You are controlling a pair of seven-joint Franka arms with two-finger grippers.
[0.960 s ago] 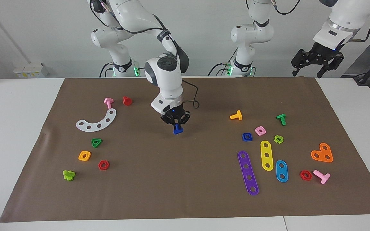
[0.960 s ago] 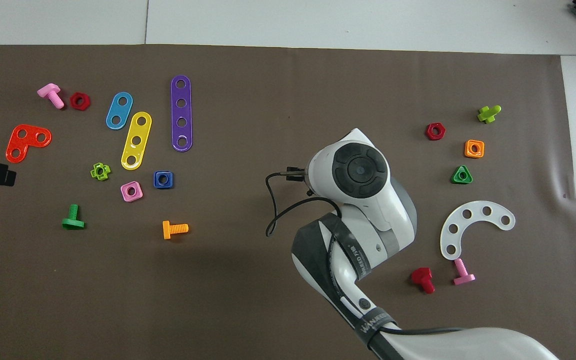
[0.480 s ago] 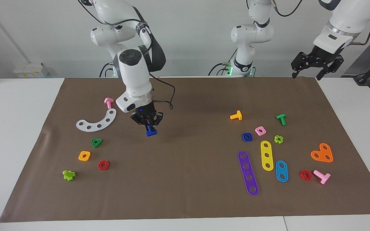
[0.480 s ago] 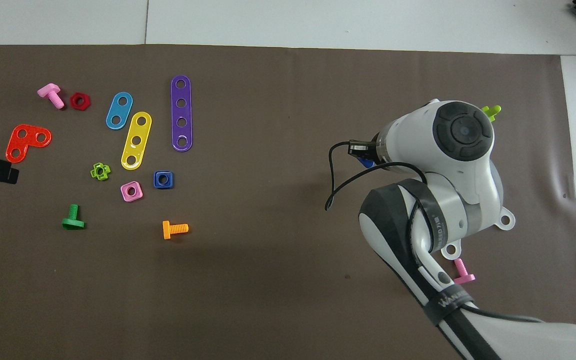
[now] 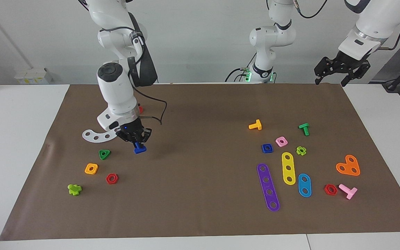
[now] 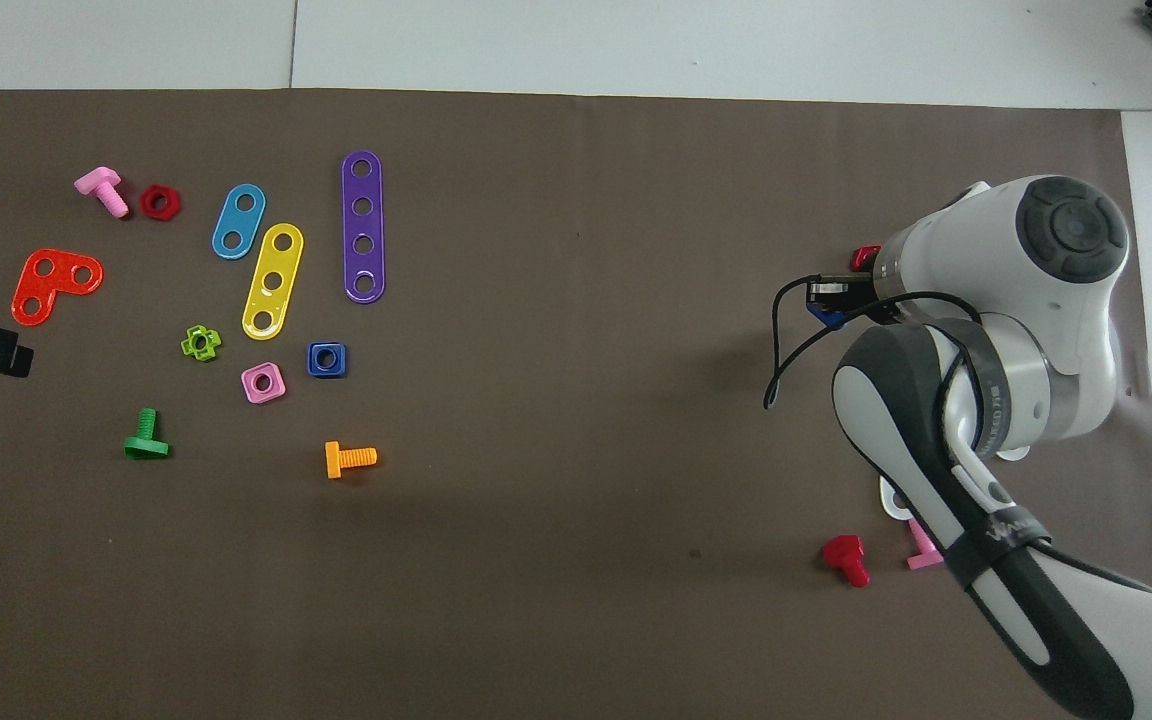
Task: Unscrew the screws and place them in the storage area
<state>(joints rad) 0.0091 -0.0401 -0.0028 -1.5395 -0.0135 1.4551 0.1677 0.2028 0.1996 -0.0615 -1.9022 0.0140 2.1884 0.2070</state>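
My right gripper (image 5: 137, 143) is shut on a dark blue bolt (image 5: 139, 149), head down, well above the brown mat of the storage area (image 5: 200, 215) beside a white curved strip (image 5: 94, 136). From overhead the arm covers most of it; only a bit of the blue bolt (image 6: 825, 317) shows under the right gripper (image 6: 833, 296). The dark blue square nut (image 5: 267, 148) lies flat on the mat (image 6: 576, 140) toward the left arm's end, next to a pink square nut (image 5: 281, 141). My left gripper (image 5: 330, 80) waits open, raised over the mat's corner by its base.
Around the held bolt lie a green triangular nut (image 5: 104, 154), an orange square nut (image 5: 91, 168), a red hex nut (image 5: 111, 178) and a lime piece (image 5: 74, 189). A red bolt (image 6: 846, 558) and a pink bolt (image 6: 924, 550) lie nearer the robots. Coloured strips and bolts cluster around the blue nut.
My right gripper has carried the blue bolt from the mat's middle toward the right arm's end, now beside the white curved strip. The left gripper has barely shifted.
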